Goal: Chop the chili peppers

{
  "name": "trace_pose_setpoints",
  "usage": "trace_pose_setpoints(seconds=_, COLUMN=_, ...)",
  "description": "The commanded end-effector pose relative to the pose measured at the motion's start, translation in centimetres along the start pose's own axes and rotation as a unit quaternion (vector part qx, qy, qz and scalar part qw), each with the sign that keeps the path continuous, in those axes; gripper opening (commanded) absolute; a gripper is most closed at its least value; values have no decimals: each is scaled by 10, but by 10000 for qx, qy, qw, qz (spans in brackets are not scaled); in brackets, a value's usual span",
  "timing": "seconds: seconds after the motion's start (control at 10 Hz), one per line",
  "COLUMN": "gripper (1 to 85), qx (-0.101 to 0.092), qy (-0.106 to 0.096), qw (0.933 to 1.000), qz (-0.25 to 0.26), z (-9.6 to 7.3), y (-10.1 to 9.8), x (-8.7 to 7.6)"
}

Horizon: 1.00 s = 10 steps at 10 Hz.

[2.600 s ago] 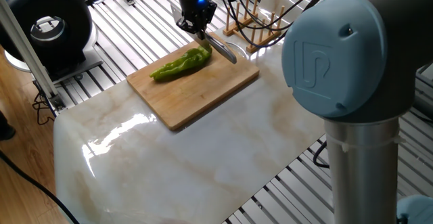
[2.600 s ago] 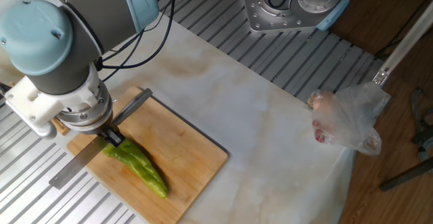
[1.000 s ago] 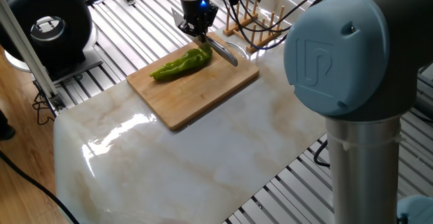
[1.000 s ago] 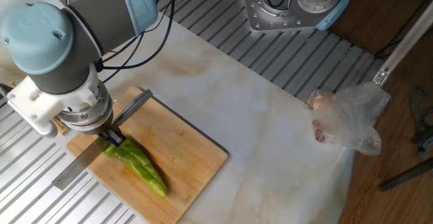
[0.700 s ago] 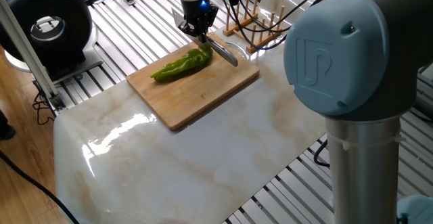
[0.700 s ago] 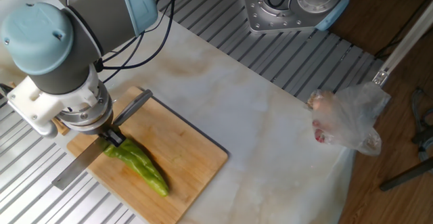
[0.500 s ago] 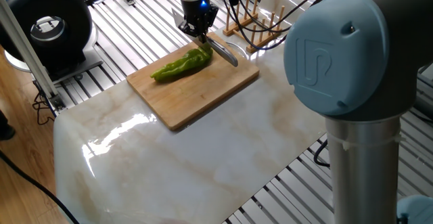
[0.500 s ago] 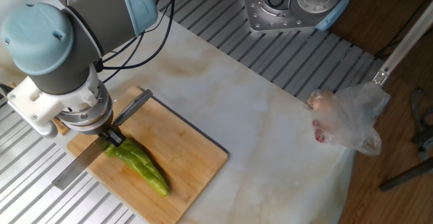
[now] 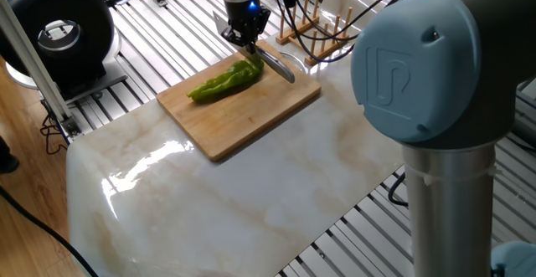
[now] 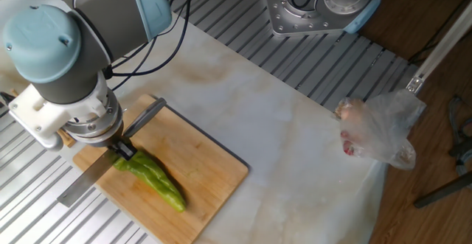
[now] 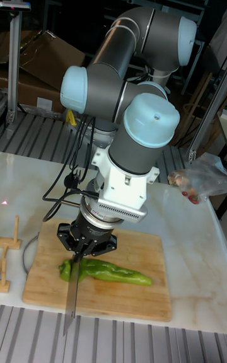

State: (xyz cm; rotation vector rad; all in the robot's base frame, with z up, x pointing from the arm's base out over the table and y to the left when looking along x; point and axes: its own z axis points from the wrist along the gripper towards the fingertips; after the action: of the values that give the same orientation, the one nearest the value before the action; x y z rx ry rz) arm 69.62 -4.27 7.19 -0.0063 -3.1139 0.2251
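One whole chili pepper (image 9: 224,81), long, wrinkled and light green, lies on the wooden cutting board (image 9: 251,118). My gripper (image 9: 245,43) stands upright over its thick end, shut on a knife. The blade (image 9: 276,64) lies across that thick end. From the other side, the gripper (image 10: 119,150) sits at the pepper's (image 10: 153,178) stem end, and the blade (image 10: 82,179) reaches past the board's (image 10: 206,163) edge. In the tall view the gripper (image 11: 85,251) holds the blade (image 11: 71,293) crossing the pepper (image 11: 110,271). No slices show.
A wooden dish rack (image 9: 316,33) stands just behind the board. A black round device (image 9: 59,28) sits at the far left. A clear plastic bag (image 10: 377,130) with something red inside lies at the marble top's edge. My own arm's large joint (image 9: 427,68) fills the foreground.
The pepper's tapered tip has slid slightly along the board. The gripper with the knife has barely moved.
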Motion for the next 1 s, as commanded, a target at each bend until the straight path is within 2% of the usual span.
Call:
trace_pose_setpoints(seconds=0.0, gripper=13, qx=-74, qy=33, qw=10000, qz=13, z=1, y=2, x=1)
trace_pose_setpoints(seconds=0.5, gripper=13, qx=-120, qy=18, qw=9999, qz=12, z=3, y=2, x=1)
trace_pose_setpoints(seconds=0.8, gripper=13, qx=-381, qy=59, qw=9992, qz=52, z=-1, y=10, x=2)
trace_pose_setpoints(seconds=0.9, gripper=13, qx=-533, qy=153, qw=9984, qz=59, z=-4, y=10, x=4)
